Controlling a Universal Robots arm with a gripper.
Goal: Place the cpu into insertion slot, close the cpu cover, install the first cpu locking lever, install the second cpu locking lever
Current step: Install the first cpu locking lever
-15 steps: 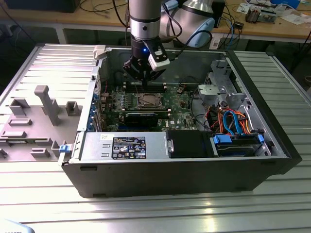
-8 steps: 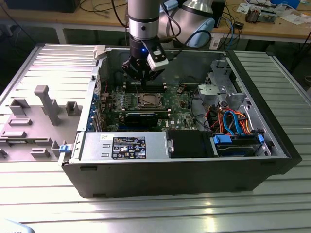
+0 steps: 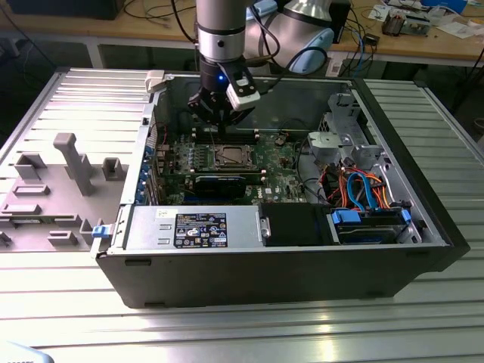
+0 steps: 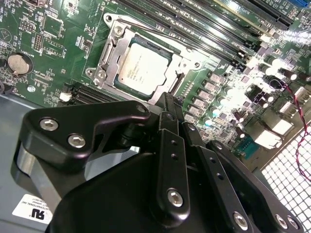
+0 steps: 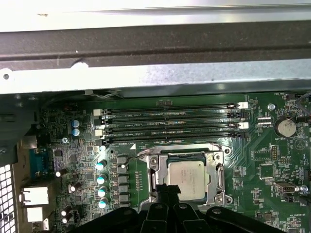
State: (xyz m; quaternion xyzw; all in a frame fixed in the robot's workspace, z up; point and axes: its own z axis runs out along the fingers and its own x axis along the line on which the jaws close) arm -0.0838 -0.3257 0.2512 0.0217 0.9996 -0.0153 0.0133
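The cpu [image 4: 143, 68] [image 5: 187, 177] lies flat in the socket on the green motherboard, dull silver top up; in the exterior view the cpu [image 3: 229, 156] is at the board's middle. The cpu cover [image 4: 108, 53] [image 5: 153, 171] frames it as a silvery plate lying down around the chip. A thin lever rod [image 4: 160, 35] [image 5: 180, 145] runs along one side of the socket. My gripper [image 4: 167, 103] [image 5: 169, 188] hovers at the socket's edge, fingers together and nothing between them. In the exterior view the gripper [image 3: 221, 122] hangs just behind the socket, inside the open case.
Memory slots [image 5: 170, 121] run beside the socket. A black graphics card [image 3: 219, 184] and the power supply [image 3: 193, 227] lie in front of it. The drive cage with blue and orange cables [image 3: 367, 204] fills the exterior view's right. A grey fixture [image 3: 72, 162] stands outside the case.
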